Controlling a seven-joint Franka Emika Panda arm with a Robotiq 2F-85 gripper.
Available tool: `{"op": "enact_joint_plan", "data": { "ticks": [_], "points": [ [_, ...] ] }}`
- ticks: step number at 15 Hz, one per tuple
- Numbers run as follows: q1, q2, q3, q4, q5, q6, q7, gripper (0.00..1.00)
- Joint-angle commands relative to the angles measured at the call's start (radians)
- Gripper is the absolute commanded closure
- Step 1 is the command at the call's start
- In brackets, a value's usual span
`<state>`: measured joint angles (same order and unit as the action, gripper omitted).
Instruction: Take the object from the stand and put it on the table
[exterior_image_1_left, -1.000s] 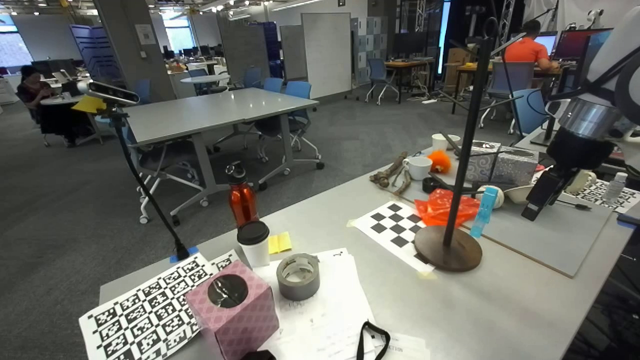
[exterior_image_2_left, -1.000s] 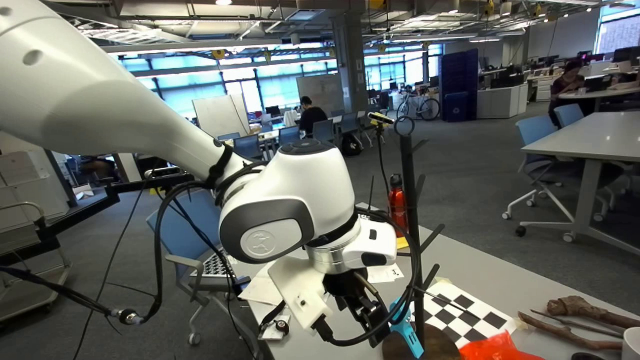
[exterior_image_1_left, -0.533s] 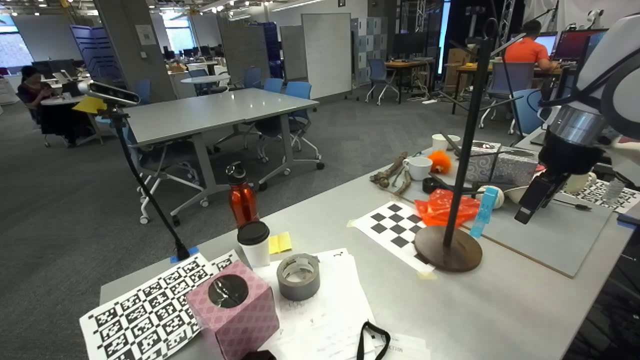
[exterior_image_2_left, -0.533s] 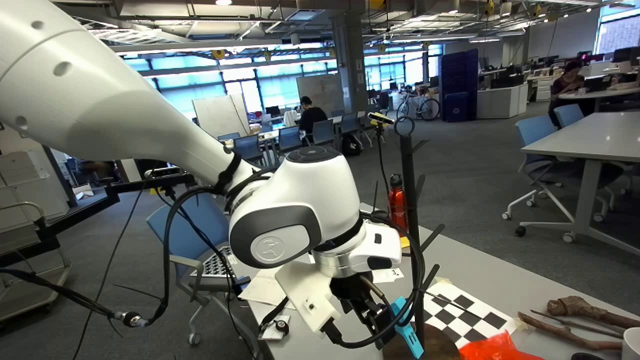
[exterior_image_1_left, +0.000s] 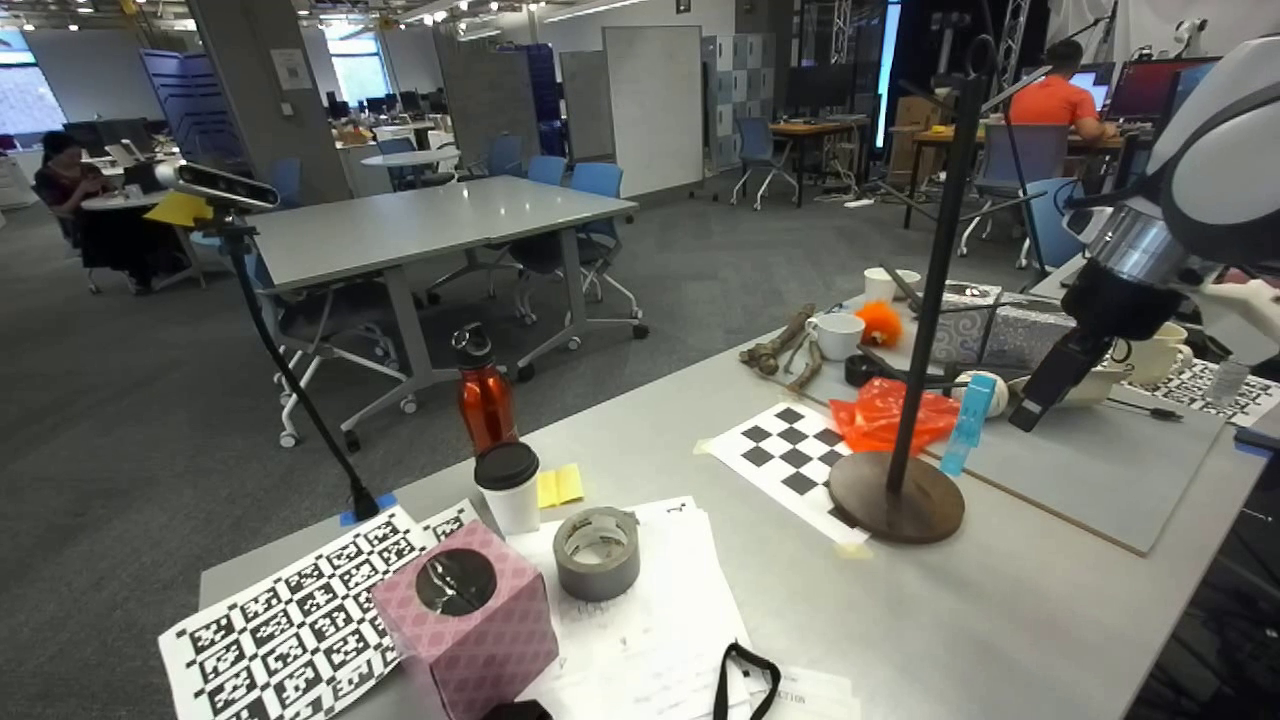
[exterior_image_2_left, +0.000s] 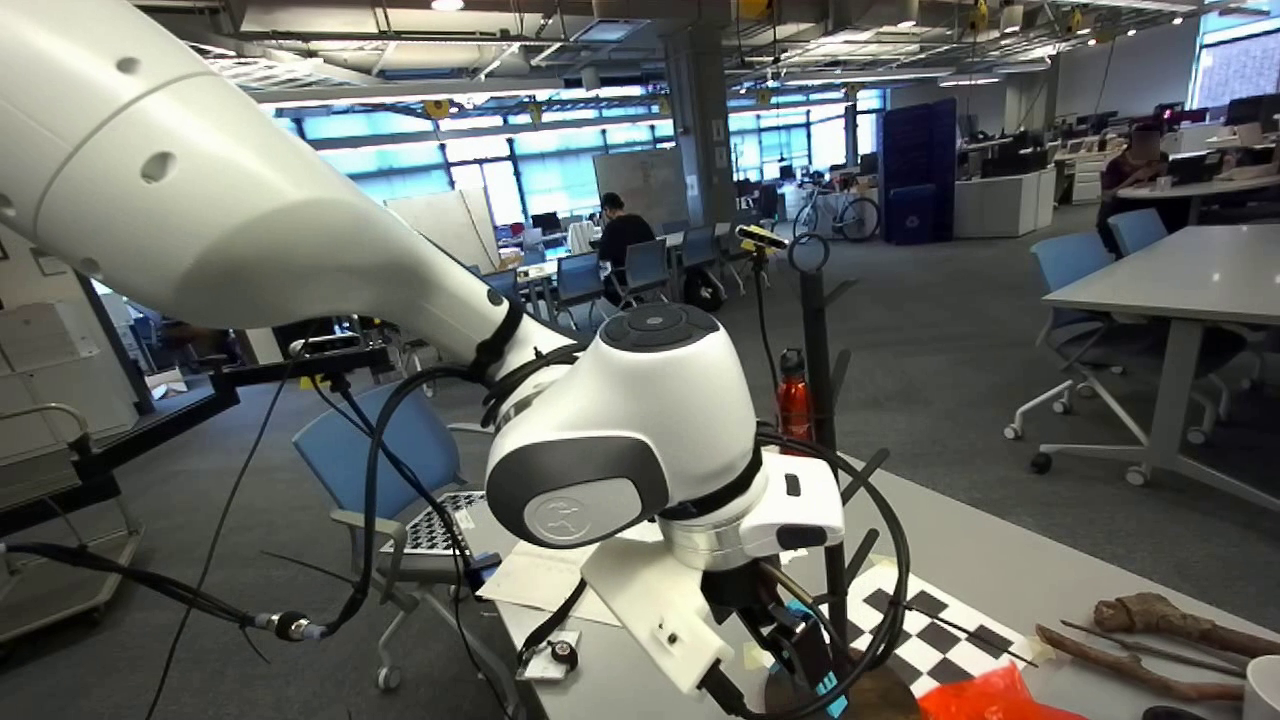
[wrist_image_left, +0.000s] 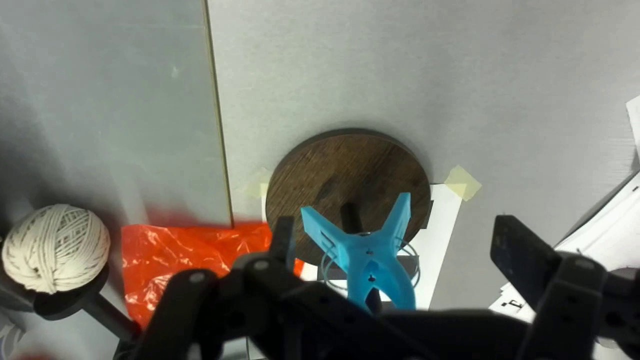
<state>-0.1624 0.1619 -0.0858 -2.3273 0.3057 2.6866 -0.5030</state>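
The object, a light-blue clip (exterior_image_1_left: 968, 425), hangs on the stand (exterior_image_1_left: 935, 300), a black pole with side pegs and a round brown base. In an exterior view the clip (exterior_image_2_left: 830, 690) is largely hidden behind my gripper (exterior_image_2_left: 812, 655). In the wrist view the clip (wrist_image_left: 370, 260) lies between my open fingers, closer to the left one, with a gap on both sides; its lower end is hidden by the gripper. My gripper (exterior_image_1_left: 1028, 415) is open and empty, just right of the clip in an exterior view. The white-grey table (exterior_image_1_left: 960, 620) lies below.
An orange-red plastic bag (exterior_image_1_left: 890, 415), a ball of string (wrist_image_left: 56, 248) and a grey board (exterior_image_1_left: 1110, 480) are close to the stand. Silver boxes (exterior_image_1_left: 1030, 330), mugs and sticks stand behind. The other pegs project from the pole. Tape (exterior_image_1_left: 597, 555) and a pink box (exterior_image_1_left: 470, 620) stand nearer.
My gripper has moved towards the clip and stand, leftward in an exterior view and rightward and down in the view from behind the arm. The clip and stand have not moved.
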Motion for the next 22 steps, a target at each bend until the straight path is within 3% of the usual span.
{"op": "enact_joint_plan", "data": {
  "ticks": [1, 2, 3, 14, 22],
  "points": [
    [-0.053, 0.054, 0.045, 0.047, 0.087, 0.011, -0.099, 0.0],
    [-0.061, 0.059, 0.051, 0.05, 0.1, 0.008, -0.108, 0.0],
    [-0.045, 0.022, 0.038, 0.016, 0.044, -0.001, -0.05, 0.0],
    [-0.045, 0.087, 0.072, 0.048, 0.054, 0.047, -0.044, 0.0],
    [-0.033, 0.134, 0.068, 0.059, 0.045, 0.199, -0.021, 0.0]
  ]
}}
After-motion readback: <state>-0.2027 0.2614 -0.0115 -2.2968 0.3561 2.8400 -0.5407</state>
